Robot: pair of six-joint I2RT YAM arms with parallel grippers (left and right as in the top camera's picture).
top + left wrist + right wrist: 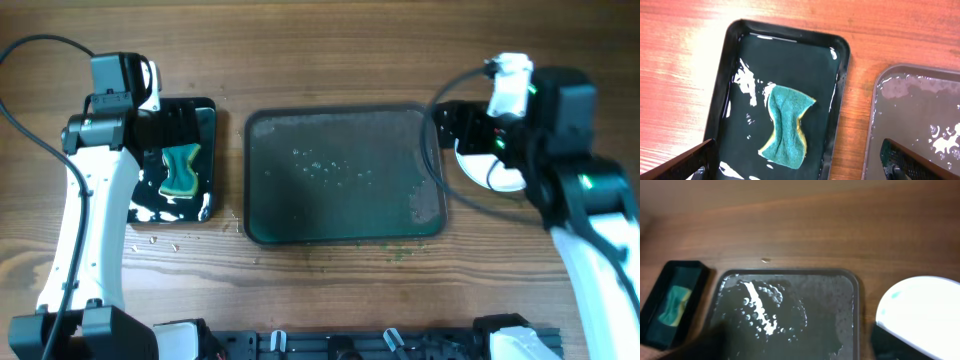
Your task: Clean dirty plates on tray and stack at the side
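The large grey-green tray lies mid-table, wet with droplets and holding no plates; it also shows in the left wrist view and the right wrist view. White plates sit on the table right of the tray, partly hidden by my right arm; how many I cannot tell. The top one looks white with a faint teal speck. My right gripper is open and empty above the tray's right edge, beside the plates. My left gripper is open above the sponge.
A small glossy black tray at the left holds water and a teal-and-yellow sponge. Crumbs lie on the wood in front of it. Green specks lie in front of the big tray.
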